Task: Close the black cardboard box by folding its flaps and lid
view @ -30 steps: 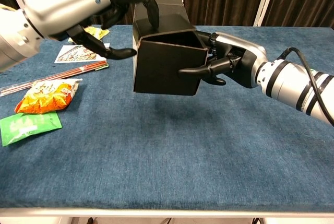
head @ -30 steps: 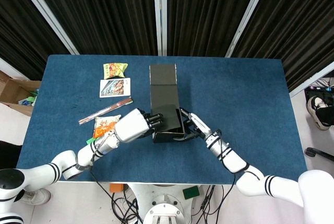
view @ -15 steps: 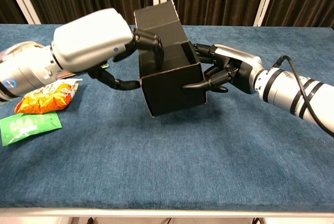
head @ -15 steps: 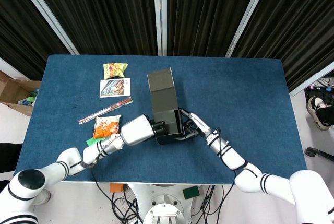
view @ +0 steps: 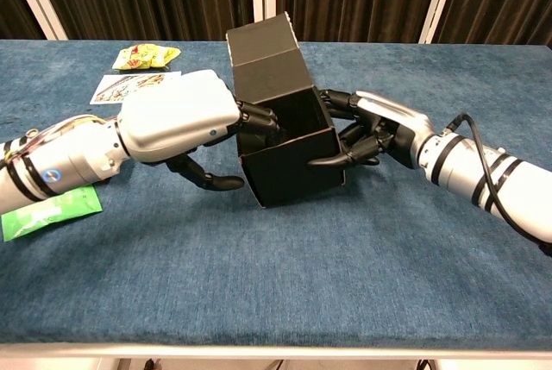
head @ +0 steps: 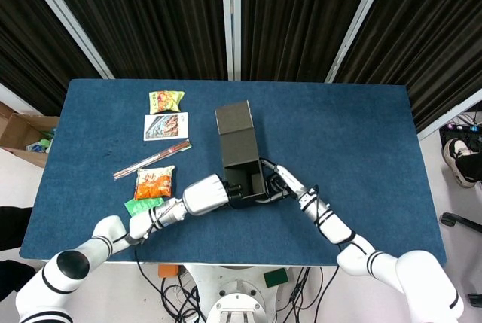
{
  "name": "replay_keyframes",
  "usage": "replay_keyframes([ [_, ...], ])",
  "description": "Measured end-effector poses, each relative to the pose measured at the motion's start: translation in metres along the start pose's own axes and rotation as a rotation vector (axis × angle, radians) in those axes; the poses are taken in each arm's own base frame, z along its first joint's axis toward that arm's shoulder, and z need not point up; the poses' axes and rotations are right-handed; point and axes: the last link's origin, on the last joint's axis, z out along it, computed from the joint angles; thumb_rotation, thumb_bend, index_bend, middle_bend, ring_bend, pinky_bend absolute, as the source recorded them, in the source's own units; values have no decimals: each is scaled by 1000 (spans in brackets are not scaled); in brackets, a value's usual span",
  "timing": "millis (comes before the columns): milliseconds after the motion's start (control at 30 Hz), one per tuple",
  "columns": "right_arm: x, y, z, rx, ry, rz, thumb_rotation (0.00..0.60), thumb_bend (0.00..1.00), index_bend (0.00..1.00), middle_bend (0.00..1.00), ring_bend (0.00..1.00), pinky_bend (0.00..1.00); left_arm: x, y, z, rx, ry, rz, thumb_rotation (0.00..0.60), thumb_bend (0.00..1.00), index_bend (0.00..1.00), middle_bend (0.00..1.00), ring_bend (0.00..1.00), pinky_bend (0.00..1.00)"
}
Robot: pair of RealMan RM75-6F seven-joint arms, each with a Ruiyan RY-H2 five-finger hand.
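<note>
**Black box, open, held at both sides**

My left hand [view: 177, 120] grips the black cardboard box [view: 289, 141] at its 9 o'clock wall, fingers hooked over the rim. My right hand [view: 371, 133] holds its 3 o'clock wall, thumb across the front. The box rests on the blue table [view: 345, 284], lid [view: 263, 42] folded back at 12 o'clock. Snack packets [head: 154, 182] lie at 9 to 10 o'clock.

black box [view: 289, 141], blue table [view: 285, 275], white hands, orange, green, yellow packets.
</note>
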Motion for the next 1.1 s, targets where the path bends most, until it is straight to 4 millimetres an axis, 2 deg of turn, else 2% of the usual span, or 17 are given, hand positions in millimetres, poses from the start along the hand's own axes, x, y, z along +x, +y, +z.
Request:
replay_keyframes([
  [167,1,9,-5,-5,-16,-74,600,322,417,408,818,1000,-2,0,5,-12,-21,3,600,208,427,416,765,979],
  [367,2,16,-9,-8,-24,-121,600,324,307,395,818,1000,-4,-1,8,-37,-75,25,600,203,423,412,765,979],
  [667,-2,17,-12,-5,-37,-128,600,325,246,378,818,1000,-4,-2,13,-54,-134,89,600,203,428,419,764,977],
  [867,-4,16,-12,-1,-25,-100,600,324,226,369,818,1000,0,-4,15,-67,-132,179,600,225,563,559,767,980],
  [967,-6,14,-11,2,-20,-82,600,325,225,367,818,1000,2,-4,14,-76,-122,197,600,226,597,604,768,981],
  [1100,-8,10,-9,14,-11,-59,600,324,225,368,818,1000,4,-5,13,-79,-106,212,600,221,602,615,768,979],
])
